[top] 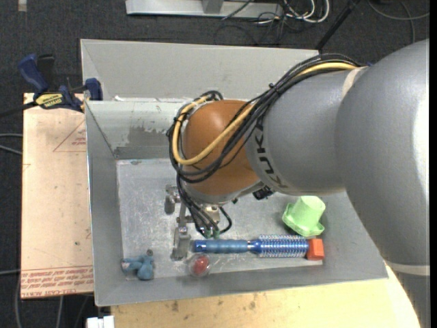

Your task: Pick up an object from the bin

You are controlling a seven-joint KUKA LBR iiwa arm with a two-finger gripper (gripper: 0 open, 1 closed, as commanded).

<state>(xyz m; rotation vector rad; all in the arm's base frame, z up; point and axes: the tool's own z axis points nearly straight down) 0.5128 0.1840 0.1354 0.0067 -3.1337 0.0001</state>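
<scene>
Red ball (199, 267) and blue lump (140, 266) nearest, close to front wall of bin (102, 183). Just behind: blue brush (232, 246) lying crosswise, handle end just beside claw (184, 246). Claw low over floor there; released or clenched, you cannot tell. Step, by my read: lining up for grasp, nothing lifted yet. Next you need claw square across handle, then close. Green cup (305, 215) farther right. Open floor left and back; front wall tight.

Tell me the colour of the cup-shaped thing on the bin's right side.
Light green; the cup-shaped thing shows best in the camera view.
</scene>
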